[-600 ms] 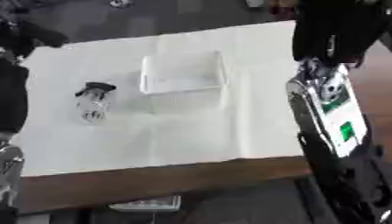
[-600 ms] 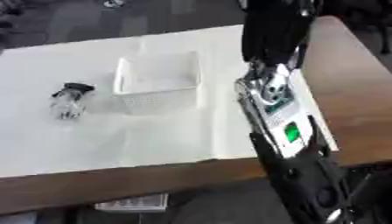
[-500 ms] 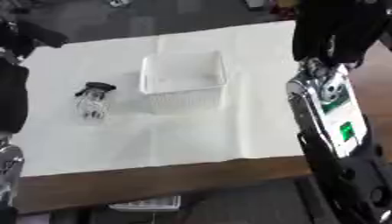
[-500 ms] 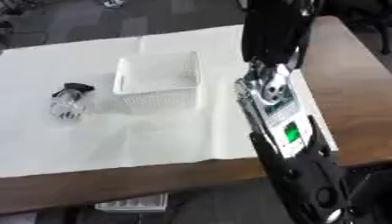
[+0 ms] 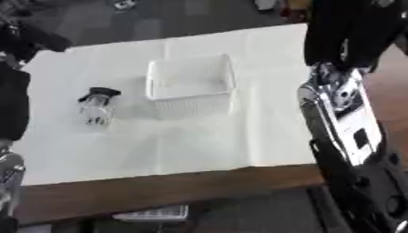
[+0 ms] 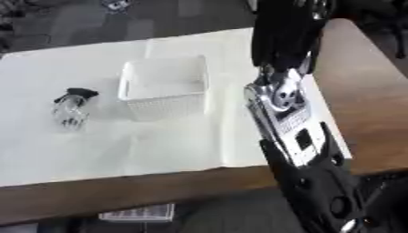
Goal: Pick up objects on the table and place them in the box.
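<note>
A white mesh box point(image 6: 163, 93) stands on a white cloth point(image 6: 159, 145) spread over the brown table point(image 6: 363, 113). To the box's left, apart from it, a clear small bottle with a black cap point(image 5: 97, 106) lies on its side on the cloth — cap toward the far edge. The right arm point(image 6: 291, 127) reaches up the right side of the view, silver forearm rising to a dark mass just right of the box; the right hand cannot be made out there, so whether its fingers are spread or curled cannot be told. They are well apart from the bottle — the box stands between. At the left edge dark and silver parts of the left arm point(image 5: 12, 98) show.
</note>
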Motion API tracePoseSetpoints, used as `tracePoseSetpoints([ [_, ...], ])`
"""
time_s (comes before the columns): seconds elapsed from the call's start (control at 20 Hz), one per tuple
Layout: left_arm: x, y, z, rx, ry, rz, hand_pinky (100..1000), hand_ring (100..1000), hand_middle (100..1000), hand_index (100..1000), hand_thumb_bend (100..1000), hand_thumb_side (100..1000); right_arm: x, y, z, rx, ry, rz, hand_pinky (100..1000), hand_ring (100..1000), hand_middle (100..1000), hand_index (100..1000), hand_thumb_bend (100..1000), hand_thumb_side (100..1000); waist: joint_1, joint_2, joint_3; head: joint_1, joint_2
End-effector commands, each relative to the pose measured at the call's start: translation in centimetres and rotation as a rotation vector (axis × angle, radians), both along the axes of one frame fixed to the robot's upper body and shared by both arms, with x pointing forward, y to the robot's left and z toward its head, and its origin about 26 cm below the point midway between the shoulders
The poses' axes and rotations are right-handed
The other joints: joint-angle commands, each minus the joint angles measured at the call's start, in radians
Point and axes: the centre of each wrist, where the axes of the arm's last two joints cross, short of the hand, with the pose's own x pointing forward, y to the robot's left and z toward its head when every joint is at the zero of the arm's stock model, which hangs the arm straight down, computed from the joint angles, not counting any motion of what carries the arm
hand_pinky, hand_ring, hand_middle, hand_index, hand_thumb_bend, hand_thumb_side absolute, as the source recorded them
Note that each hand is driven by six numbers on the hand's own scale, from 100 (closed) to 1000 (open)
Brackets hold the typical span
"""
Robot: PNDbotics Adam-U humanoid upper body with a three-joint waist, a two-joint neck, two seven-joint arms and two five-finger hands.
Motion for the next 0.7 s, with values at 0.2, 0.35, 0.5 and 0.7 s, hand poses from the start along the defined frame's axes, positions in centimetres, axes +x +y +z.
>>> tracePoseSetpoints([
  [0.2, 0.0, 0.6, 1.7, 0.039, -0.056, 0.072, 582, 531, 815, 936, 337, 1000, -0.3, 0.0, 0.5, 0.000, -0.014, 0.003, 295, 445, 492, 774, 183, 1000, -0.003, -0.016, -0.004, -0.002, -0.004],
  [0.35, 0.2, 1.2, 3.1, 0.145, -0.097, 0.190, 576, 531, 826, 943, 352, 1000, -0.3, -0.1, 0.4, -0.006, -0.006, 0.002, 293, 443, 491, 775, 185, 1000, -0.001, -0.020, -0.005, 0.004, 0.006],
  [0.5, 0.9, 2.1, 5.0, 0.325, -0.159, 0.390, 600, 552, 840, 935, 426, 1000, -0.3, -0.1, 0.3, -0.012, 0.002, 0.003, 291, 442, 490, 775, 187, 1000, 0.003, -0.025, -0.007, 0.008, 0.015],
  [0.7, 2.7, 2.8, 6.3, 0.593, -0.215, 0.619, 639, 593, 860, 927, 470, 1000, -0.3, -0.1, 0.1, -0.018, 0.010, 0.008, 291, 440, 488, 775, 182, 1000, 0.012, -0.032, -0.014, 0.021, 0.025],
])
